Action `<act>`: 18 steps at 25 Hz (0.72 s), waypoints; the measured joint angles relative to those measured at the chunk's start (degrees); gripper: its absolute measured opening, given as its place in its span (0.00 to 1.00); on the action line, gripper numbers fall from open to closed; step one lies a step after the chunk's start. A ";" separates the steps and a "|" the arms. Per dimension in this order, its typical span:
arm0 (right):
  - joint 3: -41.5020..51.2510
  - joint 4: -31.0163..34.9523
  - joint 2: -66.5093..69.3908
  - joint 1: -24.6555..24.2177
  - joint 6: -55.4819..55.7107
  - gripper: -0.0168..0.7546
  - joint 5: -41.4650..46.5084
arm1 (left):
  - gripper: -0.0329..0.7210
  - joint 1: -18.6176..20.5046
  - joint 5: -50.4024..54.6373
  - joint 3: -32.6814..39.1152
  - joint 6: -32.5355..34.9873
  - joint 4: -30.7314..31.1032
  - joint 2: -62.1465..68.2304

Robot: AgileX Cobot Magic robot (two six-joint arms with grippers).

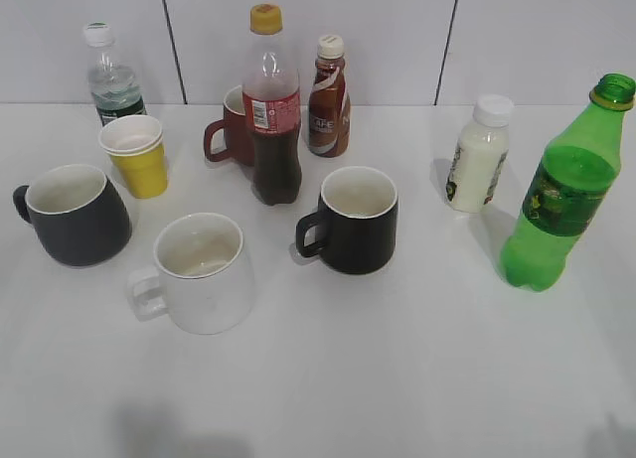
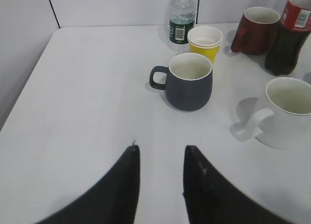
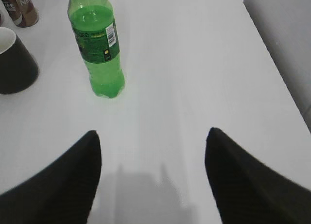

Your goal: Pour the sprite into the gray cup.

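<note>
Green sprite (image 1: 562, 205) uncapped, well apart from gray cup (image 1: 76, 215); both grippers' fingers (image 3: 63, 185) apart, empty, awaiting grasp.

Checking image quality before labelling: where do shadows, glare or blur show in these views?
Exterior view: soft, even light, faint shadows beside the tall translucent green plastic bottle. Left wrist view: the dark charcoal-gray tapered mug is sharp, the near jaws blurred. Right wrist view: a jaw shadow falls on the white table.

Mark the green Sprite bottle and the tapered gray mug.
green plastic Sprite bottle (image 1: 561, 195), exterior view, on its label.
dark gray tapered mug (image 2: 189, 88), left wrist view, on its outer wall.
</note>
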 joint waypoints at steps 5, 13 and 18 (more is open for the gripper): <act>0.00 0.00 0.00 0.00 0.00 0.67 0.00 | 0.36 0.00 0.00 0.00 0.00 0.00 0.00; 0.00 0.00 0.00 0.00 0.00 0.67 0.00 | 0.36 0.00 0.00 0.00 0.00 0.00 0.00; 0.00 0.00 0.00 0.00 0.00 0.67 0.00 | 0.36 0.00 0.00 0.00 0.00 0.00 0.00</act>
